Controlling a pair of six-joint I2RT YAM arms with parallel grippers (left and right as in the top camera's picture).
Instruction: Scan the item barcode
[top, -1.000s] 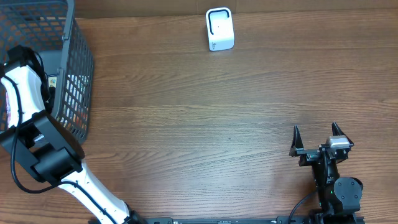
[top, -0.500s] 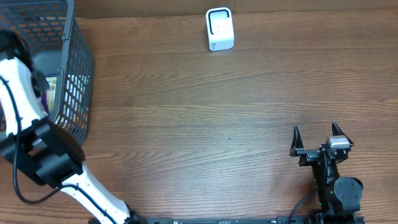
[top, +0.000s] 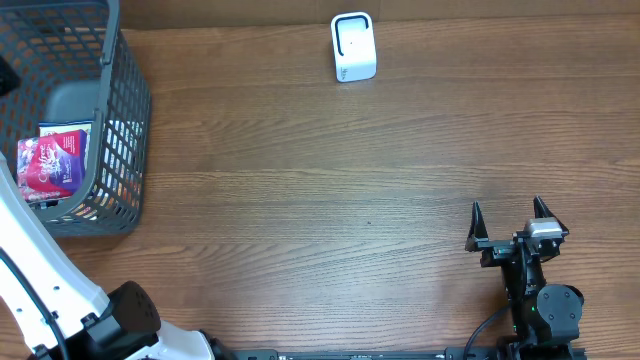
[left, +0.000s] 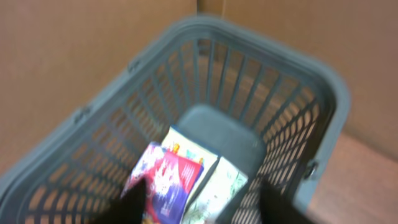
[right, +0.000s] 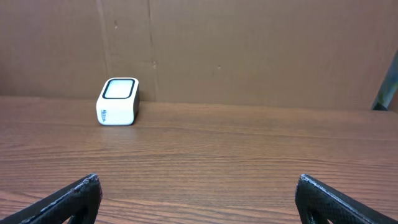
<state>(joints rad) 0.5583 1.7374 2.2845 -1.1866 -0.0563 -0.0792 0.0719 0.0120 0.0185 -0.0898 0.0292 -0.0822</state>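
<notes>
At the far left, the basket (top: 125, 110) is seen on the table (top: 300, 220), and the packet (top: 55, 160), printed red and purple, is found flat on its floor. In the left wrist view it is shown lying partly over a pale pack (left: 217, 177). The left gripper (left: 202, 196) is held above the basket with its fingers apart and nothing between them; the packet is not touched. Only a length of the left arm (top: 30, 270) is caught in the overhead view, cut off by the frame edge.

The packet is judged to be light, thin and somewhat flexible, with a glossy face that may slip. Since it lies flat, a hold is best taken on the edge raised by the pale pack beneath, pinched across its thin side and gently, so that nothing is creased. Which face carries the barcode cannot be told: none is made out, and the wrist view is blurred. Whatever else lies under the two packs is hidden.

Farther right, the scanner (top: 353, 47) is stood at the far edge, well apart from the basket. At the right, the right gripper (top: 508, 210) is parked near the front, its jaws spread wide and empty.
</notes>
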